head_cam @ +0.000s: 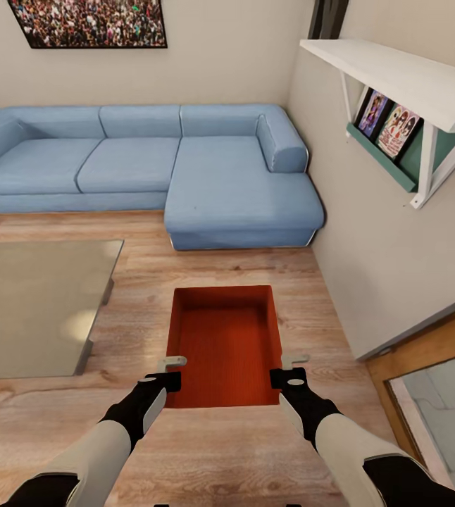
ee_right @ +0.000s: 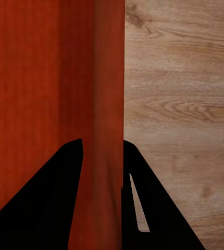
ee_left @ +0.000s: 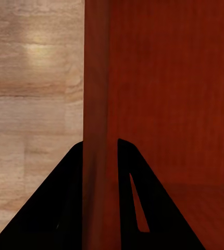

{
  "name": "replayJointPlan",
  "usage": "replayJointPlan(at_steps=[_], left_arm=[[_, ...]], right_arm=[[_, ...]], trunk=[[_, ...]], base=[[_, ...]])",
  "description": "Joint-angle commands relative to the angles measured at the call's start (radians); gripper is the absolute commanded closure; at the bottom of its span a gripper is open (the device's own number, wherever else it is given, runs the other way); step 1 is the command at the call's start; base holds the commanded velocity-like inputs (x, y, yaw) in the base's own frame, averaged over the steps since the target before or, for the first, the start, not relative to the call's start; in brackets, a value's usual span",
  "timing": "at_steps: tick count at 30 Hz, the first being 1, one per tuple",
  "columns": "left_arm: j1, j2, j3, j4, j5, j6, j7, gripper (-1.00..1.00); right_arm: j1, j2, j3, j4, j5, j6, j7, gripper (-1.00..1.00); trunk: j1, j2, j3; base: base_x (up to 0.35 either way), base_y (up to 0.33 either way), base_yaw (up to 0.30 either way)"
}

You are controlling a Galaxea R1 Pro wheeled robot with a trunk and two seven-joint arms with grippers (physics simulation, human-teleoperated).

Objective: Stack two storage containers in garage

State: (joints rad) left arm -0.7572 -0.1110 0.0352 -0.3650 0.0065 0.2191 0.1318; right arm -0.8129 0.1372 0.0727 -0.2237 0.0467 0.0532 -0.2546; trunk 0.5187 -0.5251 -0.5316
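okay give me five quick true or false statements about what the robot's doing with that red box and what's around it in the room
1. Both grippers clamp opposite side walls of the storage container. True: the left gripper and right gripper each straddle a wall, as both wrist views show.
2. The container holds books. False: it is empty.
3. A blue sofa stands beyond the container. True.
4. The container rests on the glass-topped table. False: it is beside the table, over the wood floor.
5. The wall shelf is on the left arm's side. False: it hangs on the wall at the right arm's side.
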Motion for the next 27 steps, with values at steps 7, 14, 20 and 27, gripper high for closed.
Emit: replayJointPlan(at_steps=[7, 14, 20, 27], left_arm=[[-0.001, 0.001, -0.003, -0.013, 0.000, 0.002, 0.005, 1.00], [-0.001, 0.001, -0.003, -0.014, 0.000, 0.002, 0.005, 1.00], [-0.001, 0.001, -0.003, -0.014, 0.000, 0.002, 0.005, 1.00], [-0.001, 0.001, -0.003, -0.014, 0.000, 0.002, 0.005, 1.00]], right_arm=[[0.000, -0.011, 0.019, 0.004, -0.016, 0.004, -0.003, 1.00], [0.000, -0.011, 0.019, 0.004, -0.016, 0.004, -0.003, 1.00], [0.000, -0.011, 0.019, 0.004, -0.016, 0.004, -0.003, 1.00], [0.000, -0.011, 0.019, 0.004, -0.016, 0.004, -0.003, 1.00]], trunk=[[-0.027, 0.048, 0.032], [-0.053, 0.097, 0.065], [-0.069, 0.125, 0.086], [-0.069, 0.125, 0.097]], base=[[0.000, 0.000, 0.000], [0.000, 0.000, 0.000], [0.000, 0.000, 0.000], [0.000, 0.000, 0.000]])
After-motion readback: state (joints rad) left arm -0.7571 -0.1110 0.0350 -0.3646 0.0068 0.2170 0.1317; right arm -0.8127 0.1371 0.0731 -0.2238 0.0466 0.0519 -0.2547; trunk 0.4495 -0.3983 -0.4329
